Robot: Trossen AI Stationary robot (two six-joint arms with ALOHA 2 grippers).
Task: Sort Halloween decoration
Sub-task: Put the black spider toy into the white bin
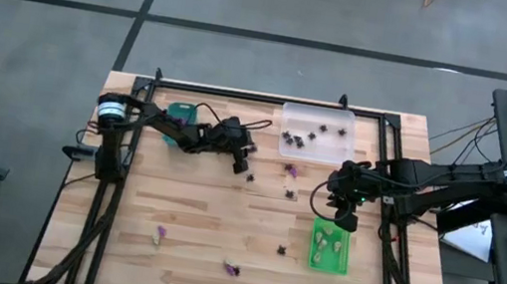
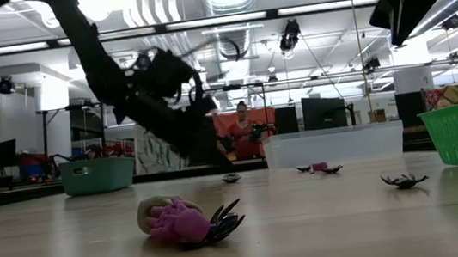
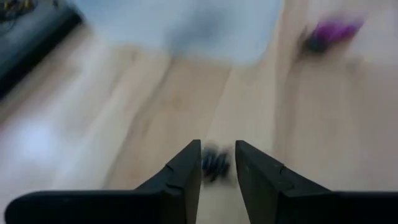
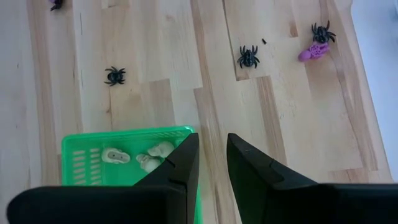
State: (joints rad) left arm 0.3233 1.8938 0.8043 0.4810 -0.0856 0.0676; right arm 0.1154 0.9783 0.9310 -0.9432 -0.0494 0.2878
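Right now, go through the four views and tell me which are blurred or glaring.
Left wrist view: smeared throughout, the clear tray and a purple trinket soft, a dark trinket fuzzy between the left tool's fingers. Low view: ceiling lights glare, and the near purple trinket is slightly soft. Right wrist view: sharp on the spiders and green tray. High view: evenly lit.

Overhead camera looks straight down; low one skims level across the table [image 1: 218,248]; wrist cameras peer close, both catching the clear tray [image 1: 316,132].
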